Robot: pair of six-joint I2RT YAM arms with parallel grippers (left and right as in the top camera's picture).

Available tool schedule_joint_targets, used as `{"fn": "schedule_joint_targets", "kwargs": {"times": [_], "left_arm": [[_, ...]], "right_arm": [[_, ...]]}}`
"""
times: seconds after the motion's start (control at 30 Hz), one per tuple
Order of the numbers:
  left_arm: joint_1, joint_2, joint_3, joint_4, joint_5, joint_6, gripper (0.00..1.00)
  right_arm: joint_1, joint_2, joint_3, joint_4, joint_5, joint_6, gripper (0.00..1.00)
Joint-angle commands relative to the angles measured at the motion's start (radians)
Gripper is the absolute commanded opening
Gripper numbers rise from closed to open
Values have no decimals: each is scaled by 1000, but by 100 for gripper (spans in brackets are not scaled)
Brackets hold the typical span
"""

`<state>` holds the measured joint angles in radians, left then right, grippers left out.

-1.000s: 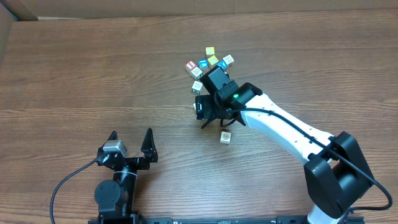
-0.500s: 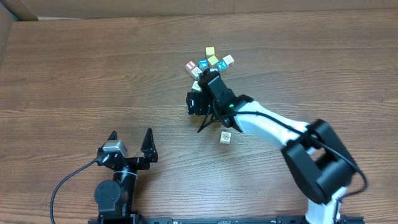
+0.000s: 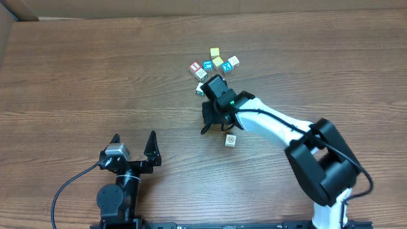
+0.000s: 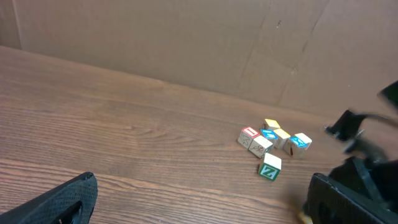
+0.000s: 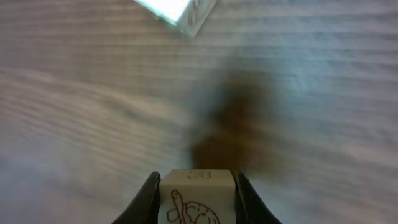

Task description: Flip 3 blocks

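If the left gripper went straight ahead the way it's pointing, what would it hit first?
Probably the cardboard wall: the left gripper faces bare table, and the blocks lie off to its right. Depth is hard to judge.

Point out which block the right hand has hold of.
The cream block with the brown turtle drawing, clamped in the right hand. The other blocks lie loose on the table.

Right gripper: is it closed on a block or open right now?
Shut on a block. The right wrist view shows the right gripper with fingers pressing both sides of this cream, turtle-printed cube.
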<state>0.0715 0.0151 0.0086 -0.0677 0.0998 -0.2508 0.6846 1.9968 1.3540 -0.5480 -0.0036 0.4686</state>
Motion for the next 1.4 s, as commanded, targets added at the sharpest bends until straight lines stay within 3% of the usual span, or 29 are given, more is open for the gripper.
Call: {"fn": "schedule_joint_targets", "kwargs": {"times": [0.0,0.23,0.27,0.3,0.33,0.73,0.77,0.9,1.0,1.17,1.37], "left_arm": [[-6,-9,-4,-3,-3,19,100],[-6,-9,-4,-3,-3,19,100],[-6,-10,-4,-3,-3,19,100],[-6,-9,-4,-3,-3,19,100],[-6,-9,-4,-3,-3,19,100],[-6,-10,-4,-3,-3,19,100],[-6,-10,-4,-3,-3,19,100],[-6,-9,-4,-3,-3,19,100],[-6,-10,-4,-3,-3,19,100],[-6,-9,-4,-3,-3,19,100],[-6,-10,-4,-3,-3,19,100]], "right_arm": [[21,-160,130,-89,-34,-1,8],[89,-235,165,-257,-69,42,32],[98,-230,161,-277,-69,41,41],[108,-225,153,-294,-69,41,61],[116,-219,145,-304,-69,41,100],[122,-198,123,-328,-82,40,100],[125,-198,123,-341,-95,40,98],[138,-198,122,-419,-145,40,66],[150,-198,122,-515,-150,42,56],[187,-198,79,-598,-258,74,63],[283,-198,-37,-516,-446,120,65]]}}
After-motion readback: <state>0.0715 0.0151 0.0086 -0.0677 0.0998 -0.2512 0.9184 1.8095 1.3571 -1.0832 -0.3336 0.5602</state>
